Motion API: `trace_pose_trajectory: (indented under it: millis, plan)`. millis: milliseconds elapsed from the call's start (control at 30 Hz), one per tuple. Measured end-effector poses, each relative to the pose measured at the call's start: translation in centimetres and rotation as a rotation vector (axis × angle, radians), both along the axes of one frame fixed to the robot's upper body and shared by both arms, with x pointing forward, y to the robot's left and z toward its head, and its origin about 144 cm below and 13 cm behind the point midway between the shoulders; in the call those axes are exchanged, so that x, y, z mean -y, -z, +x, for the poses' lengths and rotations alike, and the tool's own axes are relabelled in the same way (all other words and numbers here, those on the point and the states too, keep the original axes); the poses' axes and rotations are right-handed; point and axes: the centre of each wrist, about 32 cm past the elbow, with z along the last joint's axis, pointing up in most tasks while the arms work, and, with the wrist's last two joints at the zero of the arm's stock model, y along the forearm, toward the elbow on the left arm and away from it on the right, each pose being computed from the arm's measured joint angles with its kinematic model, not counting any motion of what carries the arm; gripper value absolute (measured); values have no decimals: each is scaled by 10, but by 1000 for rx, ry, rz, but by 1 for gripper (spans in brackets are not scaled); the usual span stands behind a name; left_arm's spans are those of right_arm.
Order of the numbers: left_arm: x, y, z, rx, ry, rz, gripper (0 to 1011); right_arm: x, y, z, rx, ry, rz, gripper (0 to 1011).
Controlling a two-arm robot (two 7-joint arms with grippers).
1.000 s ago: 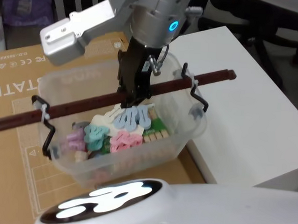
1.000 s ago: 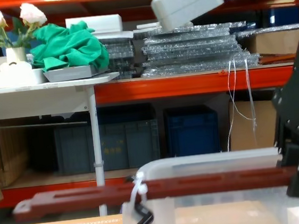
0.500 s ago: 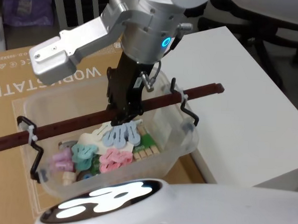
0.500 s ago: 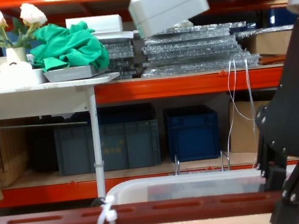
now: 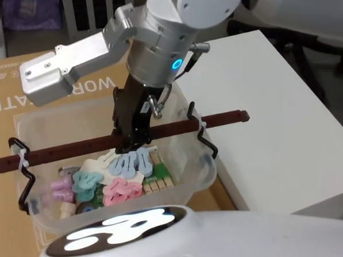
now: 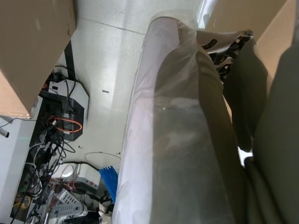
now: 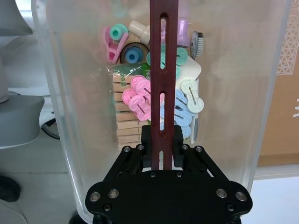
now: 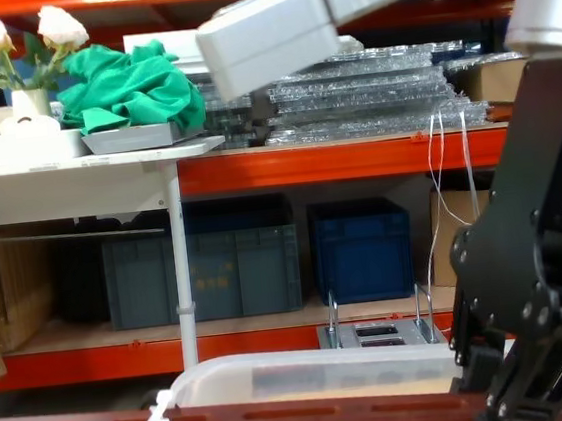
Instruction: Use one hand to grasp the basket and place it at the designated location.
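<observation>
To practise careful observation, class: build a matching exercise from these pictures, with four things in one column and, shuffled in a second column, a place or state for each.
Things
1. right gripper
2. dark red bar
3. green cloth
4. blue crate

Places or states
A. piled on the white table
B. stands under the orange shelf
C. shut on the bar, above the light blue clips
D. spans the basket from rim to rim

Pairs: 1-C, 2-D, 3-A, 4-B.

Head camera steeply down on the basket (image 5: 201, 170), chest camera low, level with its rim, right wrist close above
</observation>
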Motion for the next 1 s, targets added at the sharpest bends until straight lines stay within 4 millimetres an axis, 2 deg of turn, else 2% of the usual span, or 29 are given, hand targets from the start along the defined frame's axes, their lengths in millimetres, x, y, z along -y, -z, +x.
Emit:
trace_pose_trajectory:
  millis: [467,1000]
  plan:
    - [0,0,0,0,0,0,0,-7,18,-6,52,28,-14,237]
    - [0,0,0,0,0,0,0,-16,30,-6,68,29,-48,238]
